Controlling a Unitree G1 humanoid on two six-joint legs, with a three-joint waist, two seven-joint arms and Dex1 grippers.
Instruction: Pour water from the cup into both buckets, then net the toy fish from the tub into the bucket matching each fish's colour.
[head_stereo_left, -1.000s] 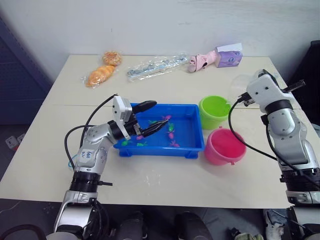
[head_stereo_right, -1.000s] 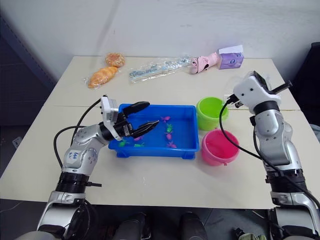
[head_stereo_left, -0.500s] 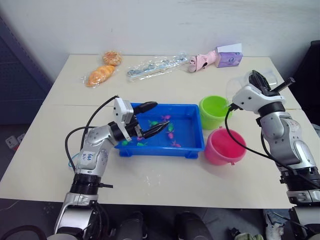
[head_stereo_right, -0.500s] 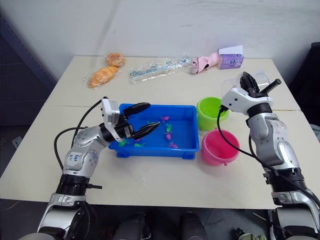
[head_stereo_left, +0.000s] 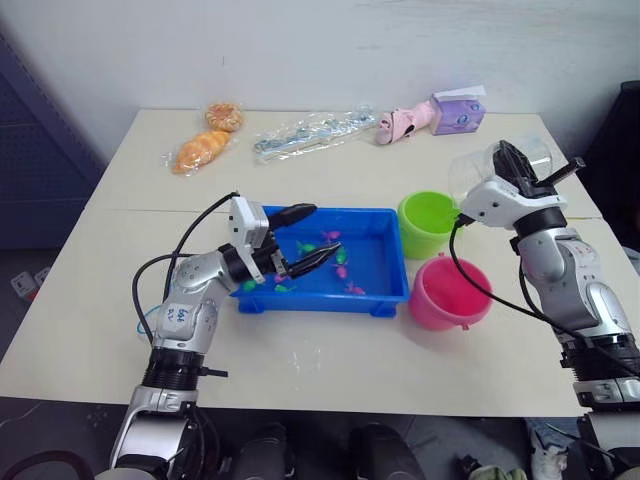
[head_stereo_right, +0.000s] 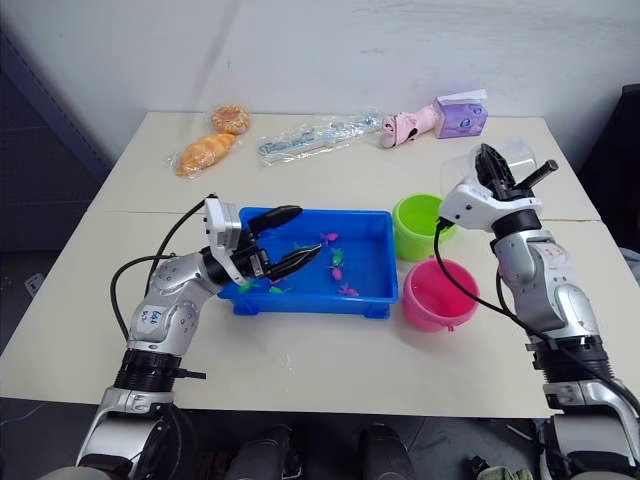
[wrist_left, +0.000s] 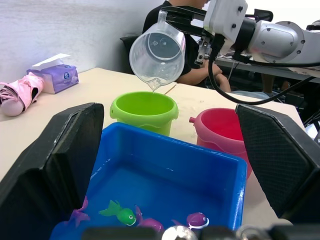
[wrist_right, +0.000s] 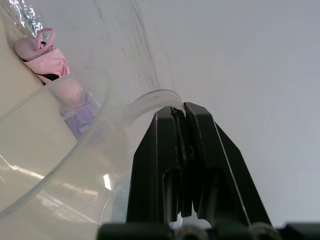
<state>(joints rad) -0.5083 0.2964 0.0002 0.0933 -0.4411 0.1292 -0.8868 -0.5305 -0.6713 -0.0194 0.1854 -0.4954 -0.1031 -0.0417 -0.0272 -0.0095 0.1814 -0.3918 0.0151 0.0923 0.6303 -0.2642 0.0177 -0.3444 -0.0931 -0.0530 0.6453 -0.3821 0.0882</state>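
Left eye view: right gripper (head_stereo_left: 506, 160) pinches the handle of the clear cup (head_stereo_left: 485, 168), fingers closed tight on it. Cup is tipped onto its side, long axis roughly level, mouth pointing toward the robot's left, lip above the far right edge of the green bucket (head_stereo_left: 428, 223). Pink bucket (head_stereo_left: 449, 292) sits just nearer the robot, touching or almost touching the green one. Both stand upright just right of the blue tub (head_stereo_left: 375, 297). Left gripper (head_stereo_left: 307, 236) hovers over the tub's left half, fingers spread wide, holding nothing. Toy fish (head_stereo_left: 343, 270), pink and green, lie scattered in the tub. Table (head_stereo_left: 100, 300) also carries bread bags, a plastic wrapper, a pink toy and a purple tissue box (head_stereo_left: 457, 112) at the far edge.

Right eye view: same layout; cup mouth faces left over the green bucket, tub between the two arms.

Left wrist view: left fingers (wrist_left: 55, 155) stand far apart, tub below between them, a green fish (wrist_left: 120, 212) and pink ones in the water. Beyond it the cup is tilted spout-down, a thin stream of water running from its lip into the green bucket; pink bucket beside it. A person in dark clothes sits behind.

Right wrist view: right fingers (wrist_right: 162, 155) pressed together on the cup's handle, cup wall alongside.
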